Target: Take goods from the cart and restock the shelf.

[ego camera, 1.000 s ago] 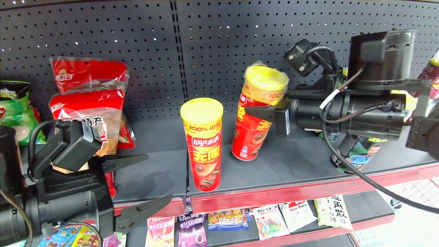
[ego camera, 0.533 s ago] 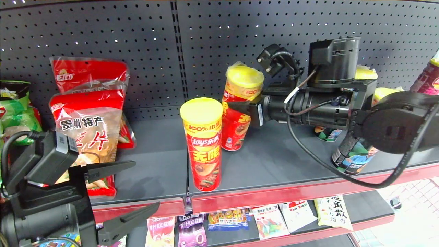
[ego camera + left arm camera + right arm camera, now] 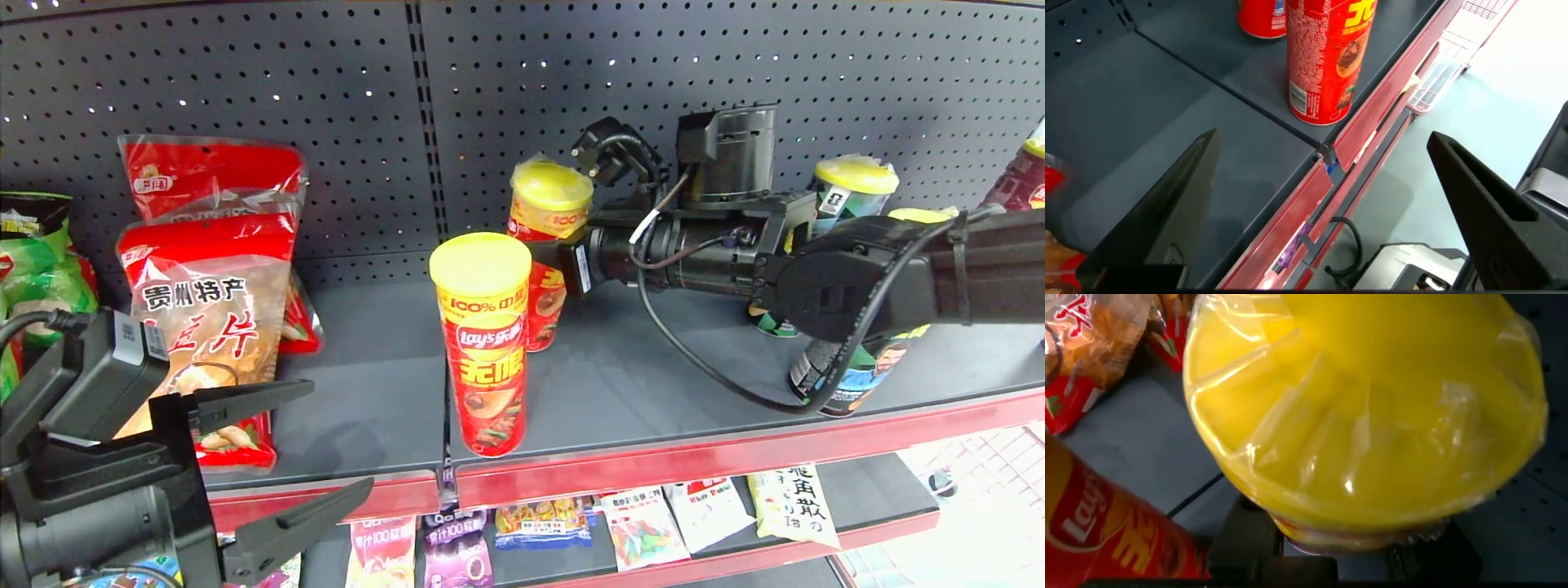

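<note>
Head view: locate the right gripper over the middle of the shelf, toward its rear edge. Its fingers are clamped on the upper body of the held can, a red can with a film-wrapped yellow lid. The held can stands nearly upright, close to the perforated back panel. Whether its base touches the shelf cannot be confirmed.

Note the front can, of the same type. It stands upright at the front edge of the shelf, just in front of the held can and slightly to its left. The two cans overlap in this view, and contact between them cannot be confirmed.

Locate the left gripper before the left part of the front edge. Its fingers are spread wide and hold nothing.

Left wrist view: check the left gripper, with the front can beyond its fingers at the shelf edge and the held can farther back.

Right wrist view: observe the yellow lid of the held can close up, with the front can beside it.

Other stock: red bags lean at the left end of the shelf. More cans stand at the right end, behind the right arm. Packets lie on the lower shelf.
</note>
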Available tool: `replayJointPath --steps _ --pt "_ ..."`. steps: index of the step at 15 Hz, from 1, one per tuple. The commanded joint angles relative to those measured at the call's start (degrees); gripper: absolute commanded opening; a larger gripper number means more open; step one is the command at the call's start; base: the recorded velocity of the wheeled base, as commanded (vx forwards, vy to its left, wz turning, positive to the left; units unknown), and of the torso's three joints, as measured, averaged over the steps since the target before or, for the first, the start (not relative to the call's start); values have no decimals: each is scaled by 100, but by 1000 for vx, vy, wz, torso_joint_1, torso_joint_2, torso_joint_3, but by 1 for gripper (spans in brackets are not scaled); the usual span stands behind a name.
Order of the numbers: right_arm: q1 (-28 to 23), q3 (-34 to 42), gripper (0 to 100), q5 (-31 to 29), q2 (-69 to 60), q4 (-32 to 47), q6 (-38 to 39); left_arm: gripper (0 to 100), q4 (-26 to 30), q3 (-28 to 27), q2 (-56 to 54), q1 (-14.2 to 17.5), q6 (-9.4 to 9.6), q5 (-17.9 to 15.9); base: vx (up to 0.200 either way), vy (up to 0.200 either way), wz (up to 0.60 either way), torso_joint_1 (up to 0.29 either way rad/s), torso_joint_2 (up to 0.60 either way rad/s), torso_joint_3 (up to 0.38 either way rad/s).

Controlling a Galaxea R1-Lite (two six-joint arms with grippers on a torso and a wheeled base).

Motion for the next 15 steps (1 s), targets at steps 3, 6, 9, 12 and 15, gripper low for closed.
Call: replayJointPath --steps 3,6,9,12,15 --pt "21 -245 0 -10 234 -1 17 100 -3 -5 8 5 2 -3 0 0 0 0 0 0" --pt "74 -324 0 -1 278 8 26 100 -3 -5 8 5 2 -3 0 0 0 0 0 0" --pt "153 -342 0 -1 340 -1 26 100 -3 -14 8 5 2 -3 0 0 0 0 0 0" --pt "162 -324 0 -1 357 -1 34 100 -3 -5 8 5 2 -3 0 0 0 0 0 0" --pt "162 -298 100 -1 357 -1 70 100 -3 -5 8 5 2 -3 0 0 0 0 0 0"
